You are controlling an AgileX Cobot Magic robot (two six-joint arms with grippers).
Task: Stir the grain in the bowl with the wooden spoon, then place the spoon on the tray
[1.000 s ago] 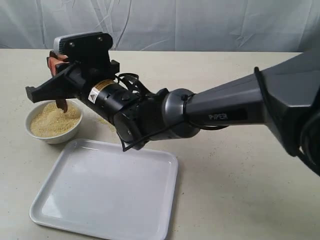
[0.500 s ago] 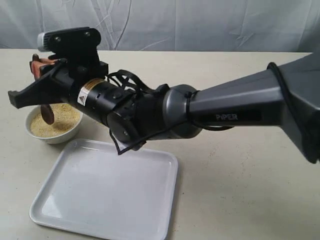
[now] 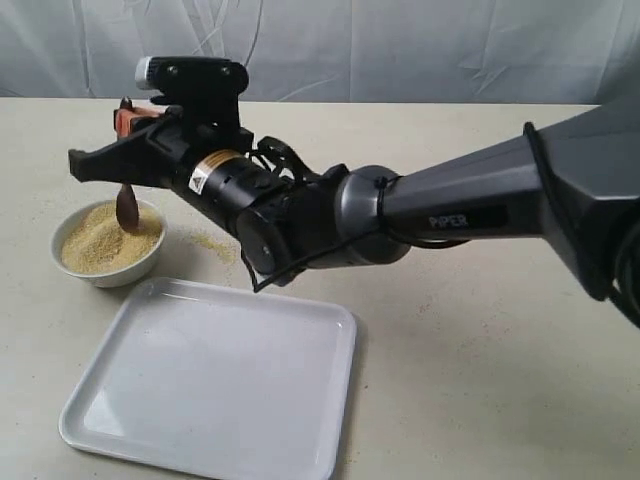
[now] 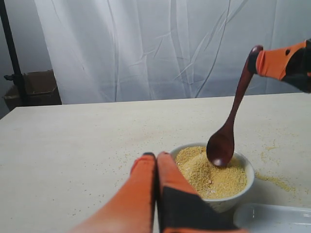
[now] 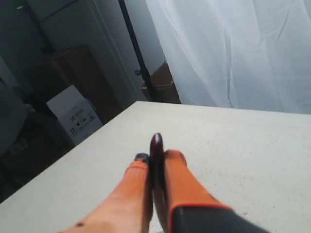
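Observation:
The small white bowl (image 3: 112, 276) of yellow-tan grain (image 3: 95, 246) stands left of centre, just behind the large white tray (image 3: 210, 385). My right gripper (image 3: 110, 140) reaches across above the bowl, shut on the handle of the dark wooden spoon (image 3: 127, 208). The spoon hangs nearly upright with its scoop dipped into the grain. The left wrist view shows the spoon (image 4: 232, 114), the grain (image 4: 214, 177) and the bowl (image 4: 228, 201) just past my shut, empty left gripper (image 4: 156, 156). In the right wrist view the spoon's handle end (image 5: 156, 141) sticks out between the shut right gripper (image 5: 154, 159).
Spilled grain (image 3: 215, 243) lies on the table to the right of the bowl, also seen as spilled grain (image 4: 274, 179) from the left wrist. A corner of the tray (image 4: 272, 218) sits right beside the bowl. White curtain hangs behind the table.
The right gripper swung the spoon toward the bowl's left-front side, then back up and to the right, dragging the scoop through the grain. The left gripper has not moved.

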